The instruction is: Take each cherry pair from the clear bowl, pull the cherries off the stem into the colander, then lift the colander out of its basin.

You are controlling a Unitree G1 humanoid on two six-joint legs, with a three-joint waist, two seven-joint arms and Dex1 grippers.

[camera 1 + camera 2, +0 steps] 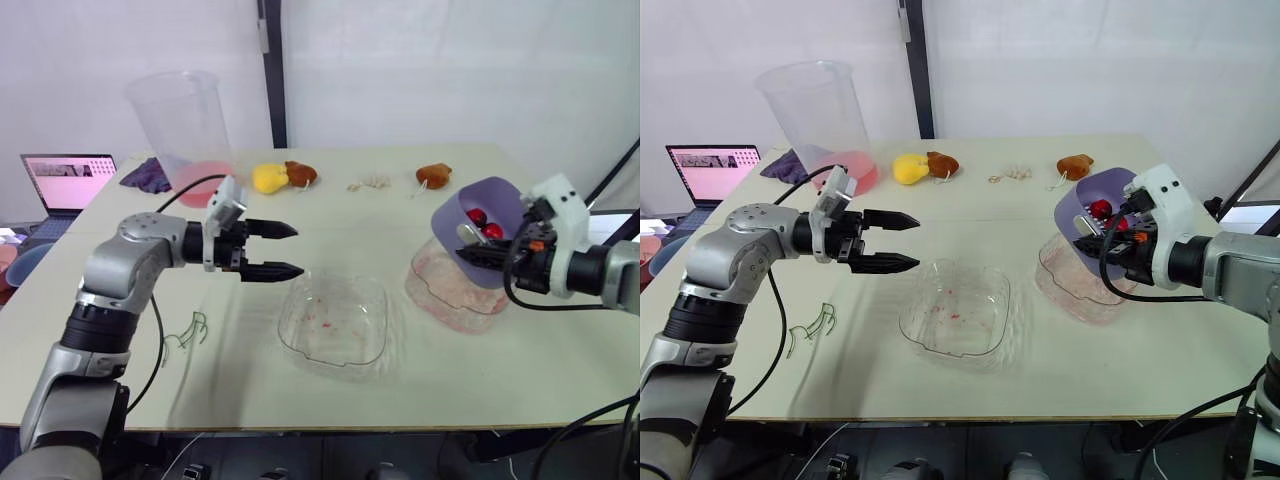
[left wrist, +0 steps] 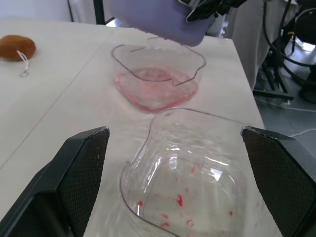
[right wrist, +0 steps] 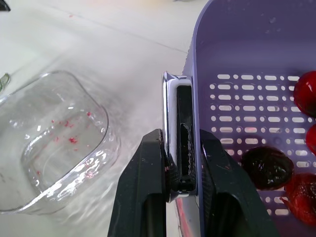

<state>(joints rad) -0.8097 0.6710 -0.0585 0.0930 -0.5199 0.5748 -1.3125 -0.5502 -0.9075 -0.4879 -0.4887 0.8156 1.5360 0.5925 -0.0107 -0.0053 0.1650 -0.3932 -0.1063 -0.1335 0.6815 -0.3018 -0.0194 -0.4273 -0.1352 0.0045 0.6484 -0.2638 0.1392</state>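
A: The colander looks clear of the basin. Which hand has it?

B: The right gripper. Its fingers are clamped on the handle at the rim. The colander hangs off beyond the fingertips, tilted, with the basin right underneath.

A: And the left one?

B: The left gripper is holding nothing. Its fingers are spread wide, and the bowl sits just below and ahead of their tips. I can't see any fruit in the bowl, only red smears, so I'd say the pulling is done and the lift is the step in hand.

A: Where are the cherries?

B: Low in the colander, close to the clamped fingers.

A: That tilt worries me.

B: Me too. It's a one-sided pinch on the rim, so the load wants to swing. I'd bring it straight up, slowly, and level the wrist so nothing rolls over the lip. I'd also keep it over the basin while it drips.
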